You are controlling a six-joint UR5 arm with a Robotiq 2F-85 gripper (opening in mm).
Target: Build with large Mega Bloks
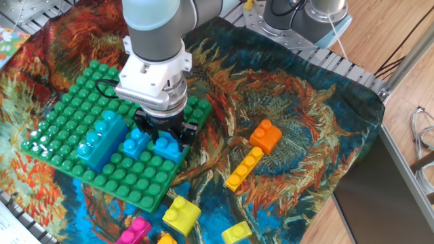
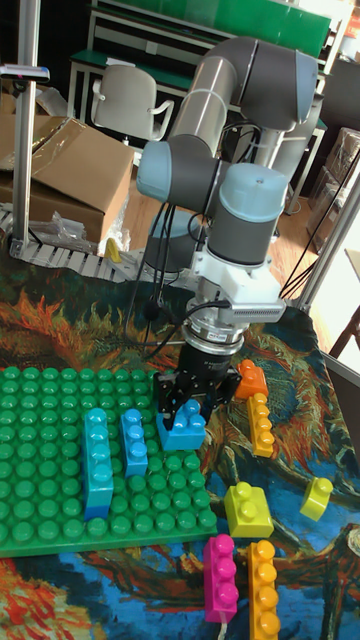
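Observation:
My gripper (image 1: 165,137) (image 2: 190,408) points straight down over the right part of the green studded plate (image 1: 62,116) (image 2: 40,480). It is shut on a blue square brick (image 1: 169,148) (image 2: 184,432) that sits on the plate's studs. Just left of it a second blue brick (image 1: 137,143) (image 2: 133,441) is seated. Further left stands a long light blue brick (image 1: 102,139) (image 2: 98,460). The fingers leave the held brick's front side in view.
Loose bricks lie on the patterned cloth to the right of the plate: an orange one (image 1: 266,135) (image 2: 250,380), a long yellow-orange one (image 1: 244,169) (image 2: 262,423), a yellow square (image 1: 182,214) (image 2: 247,508), a small yellow one (image 1: 237,233) (image 2: 316,496) and a pink one (image 1: 133,232) (image 2: 220,576).

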